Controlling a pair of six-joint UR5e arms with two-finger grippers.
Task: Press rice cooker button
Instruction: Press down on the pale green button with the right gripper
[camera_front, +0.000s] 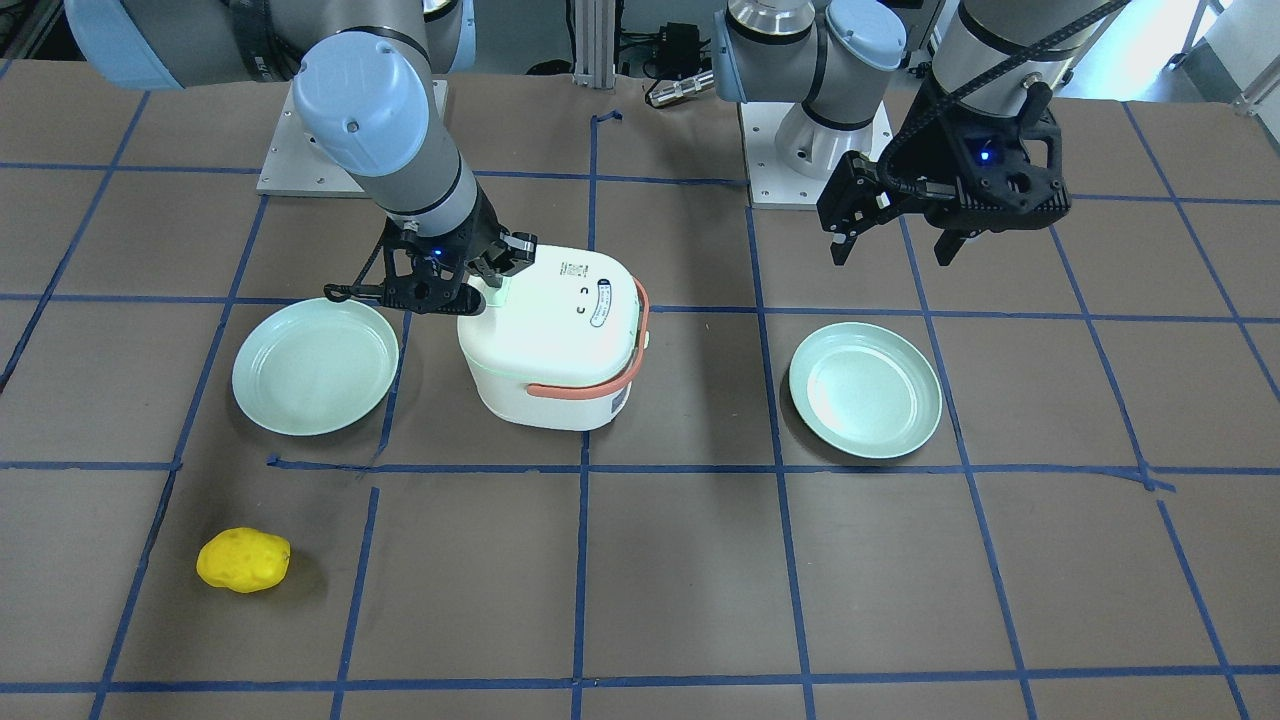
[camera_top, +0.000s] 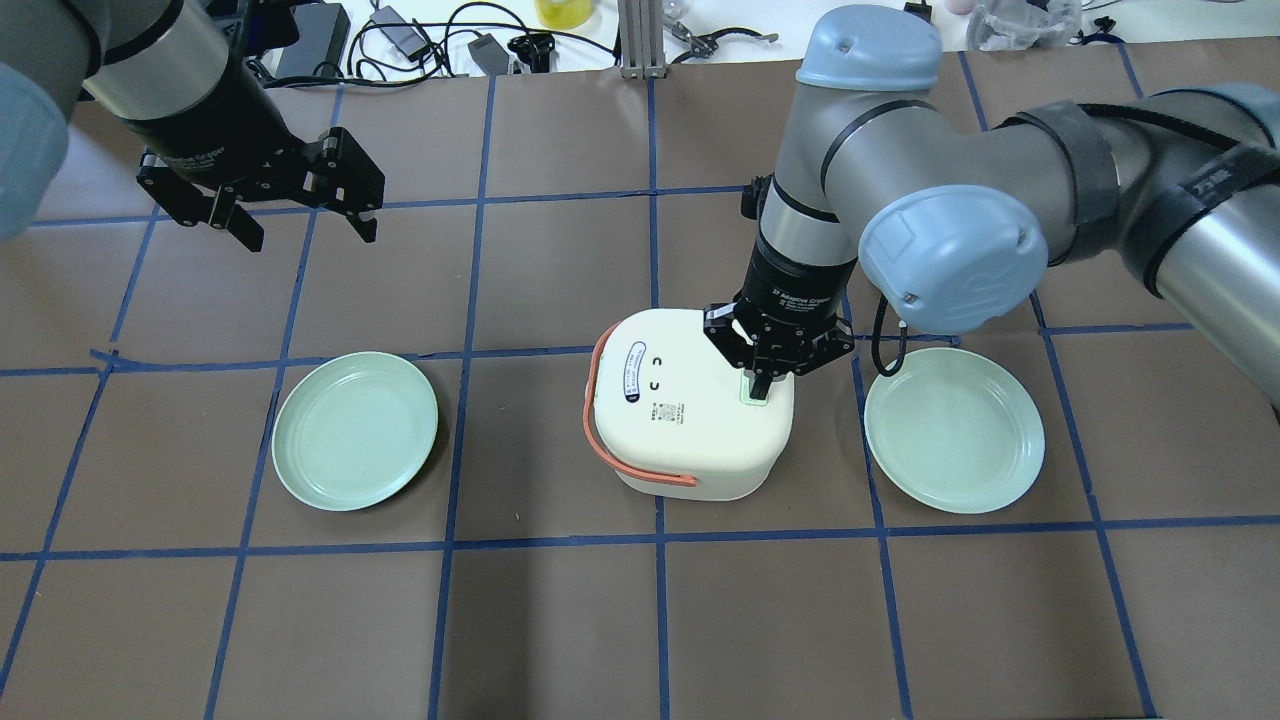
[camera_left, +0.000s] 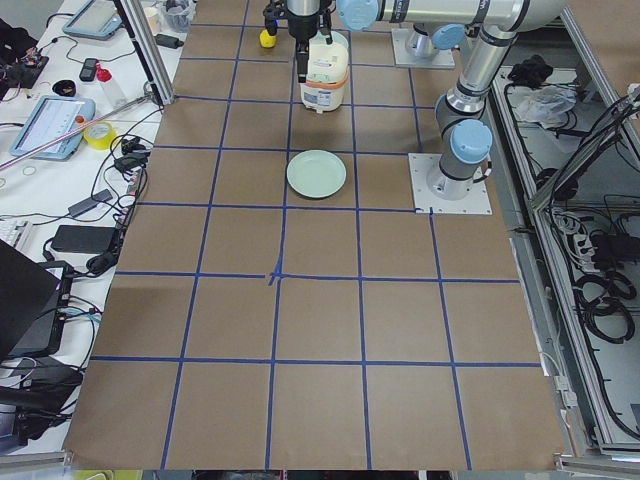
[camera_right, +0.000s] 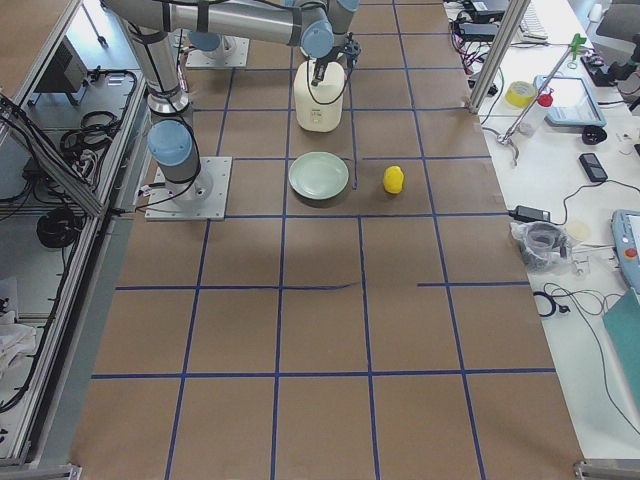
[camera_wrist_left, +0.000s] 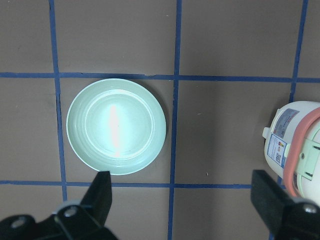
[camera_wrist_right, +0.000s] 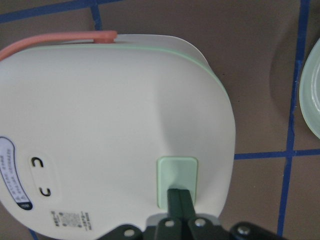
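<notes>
Overall, brown table (camera_top: 550, 630) (blue tape grid (camera_top: 658, 600)) bears rice cooker (camera_top: 700, 440); cables (camera_top: 400, 45) behind.

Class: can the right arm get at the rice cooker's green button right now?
Likely yes: the right gripper, shut, has its tip at the green button atop the rice cooker; nothing lies between.

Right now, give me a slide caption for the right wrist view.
Shut right gripper, fingertips together, at the pale green button on the white rice cooker lid.
</notes>
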